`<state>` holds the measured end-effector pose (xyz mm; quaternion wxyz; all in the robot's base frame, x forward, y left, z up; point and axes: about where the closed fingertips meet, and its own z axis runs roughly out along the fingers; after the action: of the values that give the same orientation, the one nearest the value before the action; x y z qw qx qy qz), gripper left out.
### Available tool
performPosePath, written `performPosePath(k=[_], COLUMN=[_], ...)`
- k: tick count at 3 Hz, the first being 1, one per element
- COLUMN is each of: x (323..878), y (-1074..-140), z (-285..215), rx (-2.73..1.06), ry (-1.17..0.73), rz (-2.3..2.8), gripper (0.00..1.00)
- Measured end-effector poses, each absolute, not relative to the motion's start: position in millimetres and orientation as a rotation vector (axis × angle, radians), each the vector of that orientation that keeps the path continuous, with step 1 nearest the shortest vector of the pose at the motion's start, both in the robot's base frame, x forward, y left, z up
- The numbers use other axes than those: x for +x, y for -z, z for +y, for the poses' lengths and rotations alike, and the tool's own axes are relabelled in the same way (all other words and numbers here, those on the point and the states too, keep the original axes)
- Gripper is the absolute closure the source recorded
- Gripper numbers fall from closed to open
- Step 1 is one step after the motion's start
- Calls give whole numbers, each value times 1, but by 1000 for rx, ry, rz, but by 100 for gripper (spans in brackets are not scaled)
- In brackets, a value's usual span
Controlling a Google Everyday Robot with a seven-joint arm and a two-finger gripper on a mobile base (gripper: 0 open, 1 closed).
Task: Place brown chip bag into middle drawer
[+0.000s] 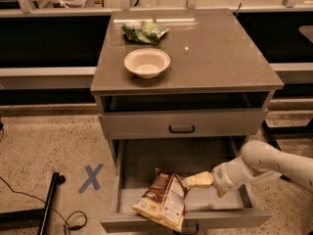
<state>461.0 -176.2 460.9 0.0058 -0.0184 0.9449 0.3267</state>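
Observation:
The brown chip bag (164,199) lies in the pulled-open drawer (225,218), at its front left, with its lower end hanging over the drawer's front edge. It is dark brown with a yellow end and a white label panel. My gripper (194,180) comes in from the right on a white arm (266,163). It sits low inside the drawer, and its cream tip is at the bag's upper right edge. Above the open drawer is a shut drawer with a dark handle (182,129).
A white bowl (146,62) and a small green bag (145,32) sit on the cabinet top (220,58). An open slot lies under the top. A blue X (91,177) is taped on the floor at the left, near a black stand leg (49,204) and cable.

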Motion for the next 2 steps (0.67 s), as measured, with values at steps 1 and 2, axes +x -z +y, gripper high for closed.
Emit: performPosePath(k=[1, 2], x=[456, 455], y=[-445, -441], z=[-149, -147], rx=[-48, -30], ry=[-1141, -1159], rz=[2954, 2952], gripper=[0, 0])
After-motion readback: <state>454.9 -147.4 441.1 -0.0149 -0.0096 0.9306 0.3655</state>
